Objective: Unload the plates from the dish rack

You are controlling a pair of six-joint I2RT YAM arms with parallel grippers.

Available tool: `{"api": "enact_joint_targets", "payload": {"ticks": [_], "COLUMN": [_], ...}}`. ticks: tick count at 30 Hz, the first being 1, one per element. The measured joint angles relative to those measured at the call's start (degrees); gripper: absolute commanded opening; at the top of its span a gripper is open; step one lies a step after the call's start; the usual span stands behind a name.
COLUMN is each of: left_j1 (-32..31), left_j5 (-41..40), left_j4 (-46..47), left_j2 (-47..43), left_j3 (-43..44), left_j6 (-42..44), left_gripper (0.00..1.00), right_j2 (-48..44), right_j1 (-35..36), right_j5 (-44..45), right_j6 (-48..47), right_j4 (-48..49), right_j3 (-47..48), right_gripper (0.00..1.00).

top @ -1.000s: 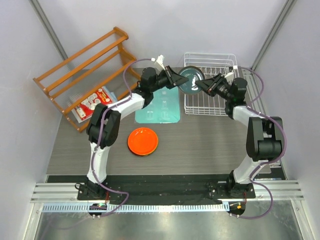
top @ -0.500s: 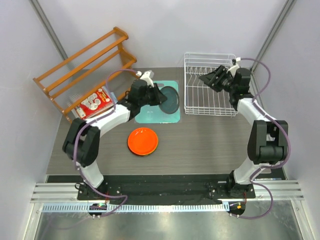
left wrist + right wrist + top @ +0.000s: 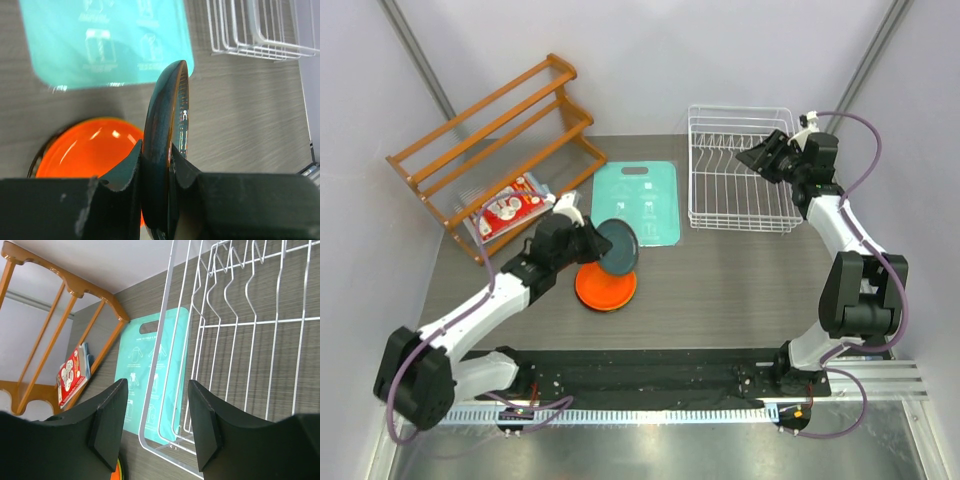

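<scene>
My left gripper [image 3: 592,243] is shut on the rim of a dark teal-blue plate [image 3: 619,246], held on edge just above the orange plate [image 3: 605,288] lying flat on the table. In the left wrist view both fingers [image 3: 131,162] pinch the teal plate [image 3: 167,100] with the orange plate [image 3: 85,150] below and to the left. The white wire dish rack [image 3: 740,185] stands at the back right with no plate showing in it. My right gripper [image 3: 760,158] hovers over the rack's far right part, open, with nothing between its fingers [image 3: 107,425].
A teal rectangular board [image 3: 638,203] lies left of the dish rack. An orange-brown wooden slatted rack [image 3: 490,150] stands at the back left, with a red-and-white patterned flat item [image 3: 510,205] at its foot. Walls close in the back and both sides.
Both grippers held the teal plate at the rack's left edge. The right one let go, opened and drew back right; the left arm carried the plate across the board to above the orange plate.
</scene>
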Motion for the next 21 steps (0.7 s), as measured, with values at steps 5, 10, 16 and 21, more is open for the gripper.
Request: {"api": "enact_joint_targets", "payload": {"ticks": [5, 10, 16, 21], "left_j1": [0.0, 0.0, 0.0, 0.0], "left_j5": [-2.1, -3.7, -4.5, -4.8], "left_j4": [-3.8, -6.0, -6.6, -6.7], "left_j2": [-8.6, -12.9, -13.4, -13.1], "left_j3": [-7.1, -10.7, -13.5, -14.4], "left_j6": [-2.4, -3.8, -5.1, -5.8], "left_gripper": [0.0, 0.0, 0.0, 0.0], "right_j2": [0.1, 0.1, 0.4, 1.1], "right_j1": [-0.2, -0.3, -0.3, -0.3], "right_j5": [0.6, 1.0, 1.0, 1.0], "right_j6": [-0.2, -0.4, -0.6, -0.8], "right_j4": [-0.8, -0.9, -1.0, -1.0], "right_j3": [0.0, -0.2, -0.8, -1.1], "right_gripper": [0.56, 0.56, 0.56, 0.56]}}
